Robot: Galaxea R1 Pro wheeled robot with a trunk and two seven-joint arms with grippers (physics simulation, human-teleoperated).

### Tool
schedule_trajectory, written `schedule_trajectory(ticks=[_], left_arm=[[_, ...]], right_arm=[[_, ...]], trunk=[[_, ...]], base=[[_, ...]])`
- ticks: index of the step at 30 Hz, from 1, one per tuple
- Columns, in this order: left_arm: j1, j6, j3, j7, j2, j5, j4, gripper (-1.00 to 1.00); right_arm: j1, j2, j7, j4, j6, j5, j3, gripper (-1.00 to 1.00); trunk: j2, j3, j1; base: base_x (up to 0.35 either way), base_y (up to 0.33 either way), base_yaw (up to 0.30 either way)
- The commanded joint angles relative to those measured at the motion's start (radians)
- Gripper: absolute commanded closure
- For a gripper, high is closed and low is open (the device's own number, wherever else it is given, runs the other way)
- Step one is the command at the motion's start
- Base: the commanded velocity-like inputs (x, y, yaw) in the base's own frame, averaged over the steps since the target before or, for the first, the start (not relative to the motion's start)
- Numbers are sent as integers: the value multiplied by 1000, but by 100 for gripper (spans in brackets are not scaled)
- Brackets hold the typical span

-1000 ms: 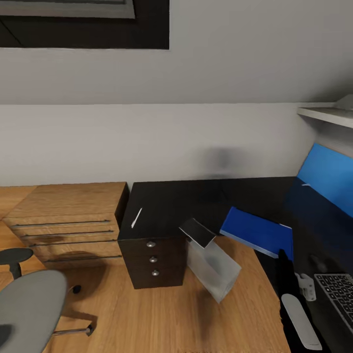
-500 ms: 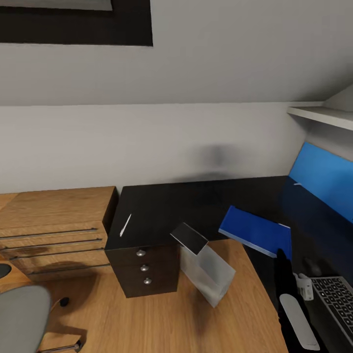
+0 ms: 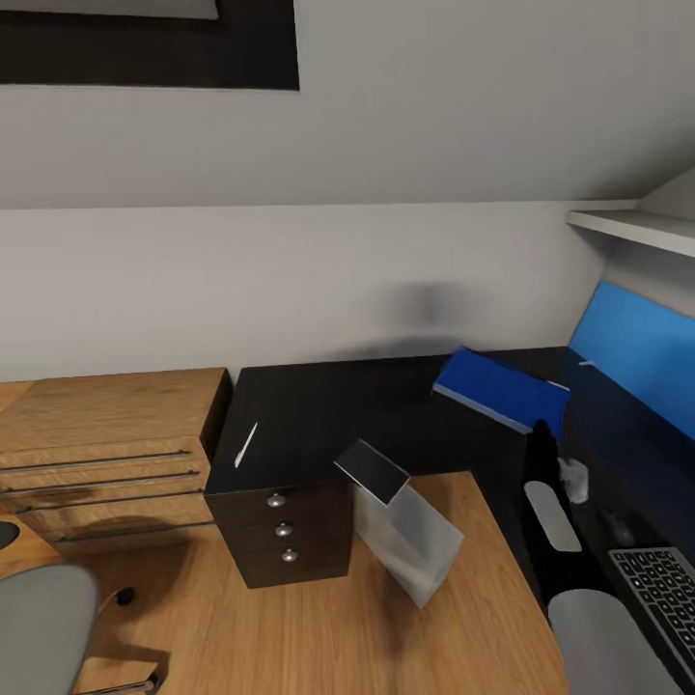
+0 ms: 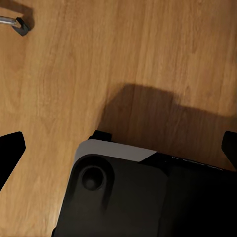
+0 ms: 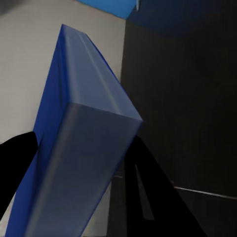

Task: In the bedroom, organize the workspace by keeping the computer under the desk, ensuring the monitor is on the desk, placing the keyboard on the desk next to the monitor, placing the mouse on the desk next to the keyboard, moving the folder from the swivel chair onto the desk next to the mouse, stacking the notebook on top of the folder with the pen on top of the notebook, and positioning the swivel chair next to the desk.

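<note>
- The right claw point(image 5: 79, 163) is pinching the folder point(image 3: 500, 390), holding it above the far right part of the counter point(image 3: 328, 415), near the blue back panel point(image 3: 637, 352).
- The left claw point(image 4: 118, 148) is hanging spread over the wooden floor point(image 4: 123, 54), its dark fingertips point(image 4: 11, 148) wide apart.
- The pen point(image 3: 245, 444) is lying on the counter's left end, above the drawer unit point(image 3: 282, 529).
- The computer point(image 3: 401, 526) is leaning tilted on the floor just right of the drawers.
- The keyboard point(image 3: 666, 598) is lying at the counter's near right.
- The chair point(image 3: 43, 627) is standing at the near left.
</note>
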Motion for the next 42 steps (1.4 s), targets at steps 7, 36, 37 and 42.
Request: schedule_trajectory(ticks=[7, 36, 37, 42], left_arm=[[-1, -6, -7, 8, 1, 5, 0, -100], [-1, -12, -7, 8, 1, 7, 0, -100], [-1, -22, -7, 8, 1, 7, 0, -100], [-1, -75, -7, 8, 1, 7, 0, -100]], right_arm=[[-372, -23, -2, 552, -185, 6, 3, 100], [-407, 32, 2, 753, -537, -80, -3, 100], [-407, 32, 3, 754, -537, -80, -2, 100], [-404, 33, 3, 756, -536, -80, -2, 100]], trunk=[[-2, -2, 0], [-2, -2, 0], [-2, -2, 0], [-2, -2, 0]], base=[[0, 0, 0], [0, 0, 0], [0, 0, 0], [0, 0, 0]])
